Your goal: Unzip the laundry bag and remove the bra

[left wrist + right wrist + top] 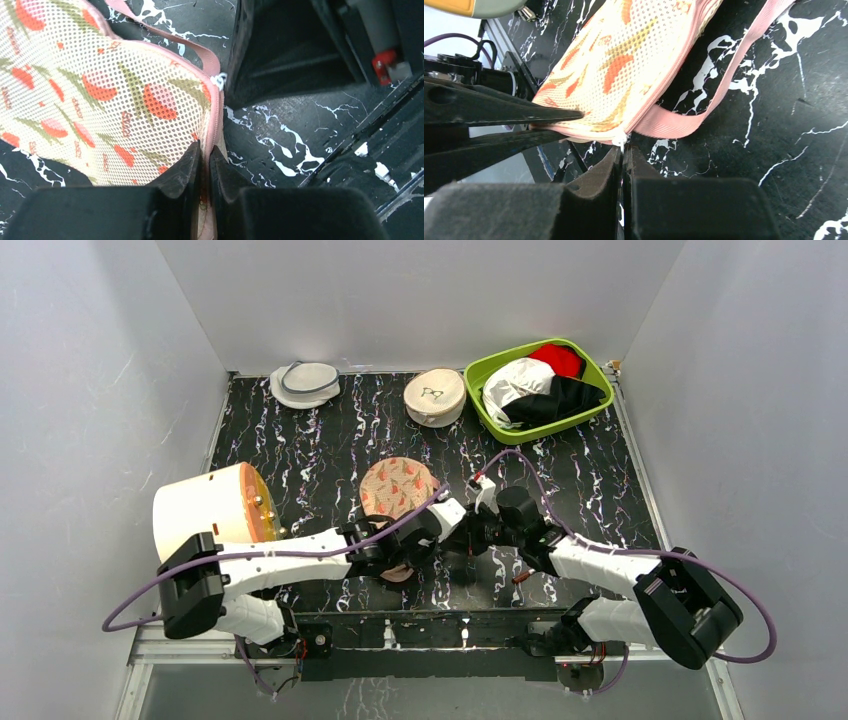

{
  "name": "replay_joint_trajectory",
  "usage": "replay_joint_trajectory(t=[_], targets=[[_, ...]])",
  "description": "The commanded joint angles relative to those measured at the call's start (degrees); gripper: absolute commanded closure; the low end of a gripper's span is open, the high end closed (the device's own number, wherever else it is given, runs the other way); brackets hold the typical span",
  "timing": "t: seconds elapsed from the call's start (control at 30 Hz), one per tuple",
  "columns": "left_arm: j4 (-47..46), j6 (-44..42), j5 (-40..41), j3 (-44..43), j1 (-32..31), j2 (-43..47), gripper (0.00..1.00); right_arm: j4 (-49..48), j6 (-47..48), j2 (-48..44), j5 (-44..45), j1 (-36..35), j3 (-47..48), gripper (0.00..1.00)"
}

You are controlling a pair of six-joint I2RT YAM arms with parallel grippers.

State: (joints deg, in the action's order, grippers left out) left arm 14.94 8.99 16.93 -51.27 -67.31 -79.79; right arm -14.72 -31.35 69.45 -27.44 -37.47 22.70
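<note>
On the left side of the black marbled table (600,490), a cream drum (205,510) with an amber face, idle and no part of the job. Right of it, near the middle, the laundry bag (398,486), far lobe flat on the surface, near lobe caught up between the two arms. Left gripper (205,161) clamped tight on the bag's pink zip seam, jaws pressed together with printed mesh bunched between the fingertips: a sound anchor by the look of it, best kept fixed and slightly raised to hold the seam taut. Just right of that, a pink webbing strap (704,107) looping off the bag's edge onto the table; worth keeping clear of the slider's path. Next, right gripper (623,159) with jaws all but touching, seemingly nipping the small white zip pull (621,139) at their very tips. Thin hold, likely to slip under a jerk: draw slowly, along the line of the teeth and away from the anchor rather than upward, following the curve round the lobe. Re-pinch the seam nearer the slider at the first pucker in the fabric. No sign yet of the bra, presumably inside; zip apparently shut along the stretch in view. Far right, untouched, a green bin (472,373) of other garments.
</note>
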Motion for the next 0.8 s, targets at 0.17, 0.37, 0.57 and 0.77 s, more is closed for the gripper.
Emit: replay_joint_trajectory(t=[0.17, 0.37, 0.57, 0.77], targets=[[0.87, -1.44, -0.22, 4.16, 0.16, 7.22, 1.00, 4.94, 6.92, 2.77, 0.64, 7.98, 4.67, 1.00], [1.18, -1.37, -0.80, 4.63, 0.16, 6.86, 1.00, 5.80, 9.12, 9.25, -2.26, 12.33, 8.88, 1.00], [1.41, -2.14, -1.76, 3.76, 0.16, 6.32, 1.00, 1.44, 5.82, 10.56, -6.85, 12.41, 7.92, 1.00], [1.70, -1.50, -2.67, 0.26, 0.16, 2.18, 0.76, -7.43, -0.86, 7.02, -8.96, 10.11, 2.17, 1.00]])
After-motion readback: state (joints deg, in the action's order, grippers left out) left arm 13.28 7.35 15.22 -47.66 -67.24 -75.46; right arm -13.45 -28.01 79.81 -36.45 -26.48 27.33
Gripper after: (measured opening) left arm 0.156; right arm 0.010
